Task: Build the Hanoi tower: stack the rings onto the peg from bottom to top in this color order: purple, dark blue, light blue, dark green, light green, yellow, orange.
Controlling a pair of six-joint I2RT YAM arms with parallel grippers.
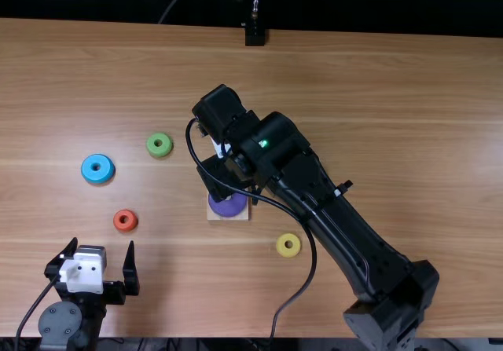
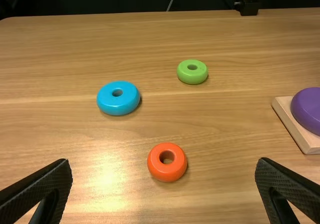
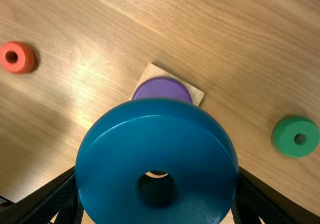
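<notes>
Presently, dark blue ring [image 3: 157,139] is pinched in the right tool [image 1: 224,180], high above the purple ring [image 1: 228,206]. Left of the purple ring lies the orange ring [image 1: 116,221]; farther left, the left tool [image 1: 103,250] stands spread.

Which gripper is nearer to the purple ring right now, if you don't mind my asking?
Right. The right gripper is high above the purple ring, holding the dark blue ring; the left gripper is well off to the left, past the orange ring.
</notes>
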